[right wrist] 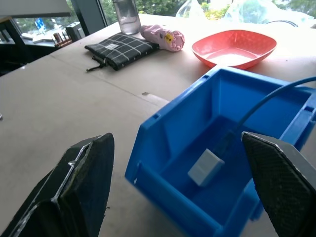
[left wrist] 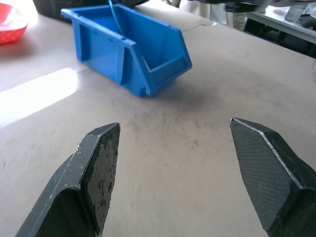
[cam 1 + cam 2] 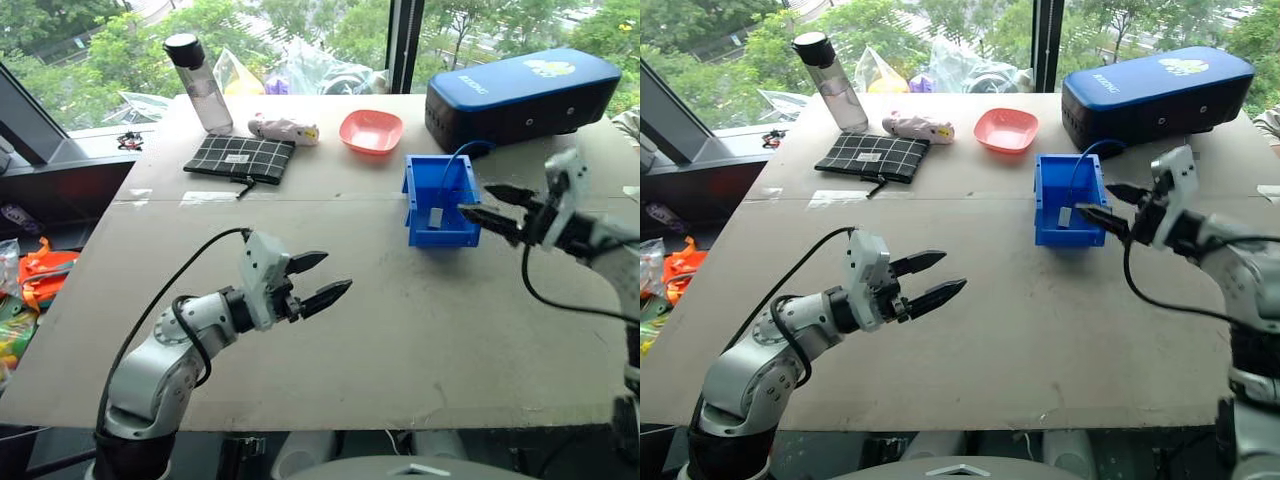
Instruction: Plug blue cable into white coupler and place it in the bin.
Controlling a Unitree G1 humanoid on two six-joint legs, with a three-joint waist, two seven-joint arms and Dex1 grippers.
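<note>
While white coupler (image 1: 206, 167) lies in bin (image 1: 163, 128), right end effector (image 3: 497, 208) beside it

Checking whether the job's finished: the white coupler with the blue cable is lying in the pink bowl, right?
Not the pink bowl. The right wrist view shows the white coupler, with the blue cable running to it, lying inside the blue bin.

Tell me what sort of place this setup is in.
Probably an office or lab room beside big windows, not a home kitchen. A plain greyish table stands against glass with trees outside, and it carries everyday test items: a blue bin, a pink bowl, a water bottle and a checked pouch.
</note>
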